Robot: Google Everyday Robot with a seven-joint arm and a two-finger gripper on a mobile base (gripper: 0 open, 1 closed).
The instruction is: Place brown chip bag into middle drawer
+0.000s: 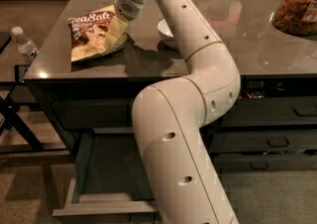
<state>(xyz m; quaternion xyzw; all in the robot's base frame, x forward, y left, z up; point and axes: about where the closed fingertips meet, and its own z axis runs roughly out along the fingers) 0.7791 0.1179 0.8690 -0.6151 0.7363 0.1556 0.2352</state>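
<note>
The gripper [117, 33] is low over the counter [163, 62] at the right edge of the bag [91, 32], touching its pale yellow lower part. Whether it has closed on the bag or only rests against it cannot be told.

The bag lies flat near the counter's front left corner, dark brown top end pointing left and away. It looks light and soft: thin crinkly film, puffed with air, contents that would crush under a hard squeeze. The film is probably slick, so a pinch on the loose side edge or an end seam should hold better than a grip across the puffed middle. Held by one edge, it will likely sag and swing, and it may fold as it goes down.

Just right of the gripper, a white bowl [165, 28] sits partly hidden behind the arm [183, 119]. Below the counter's front, the drawer [106, 163] stands pulled out, grey inside and bare where it shows; the arm covers its right part.

White lettering on the bag's brown top reads "Sea Salt"; the smaller print under it cannot be made out. A jar [296, 2] of brown snacks at the far right carries a label too cut off to read. A water bottle [24, 44] stands off the counter at left, no label legible.
</note>
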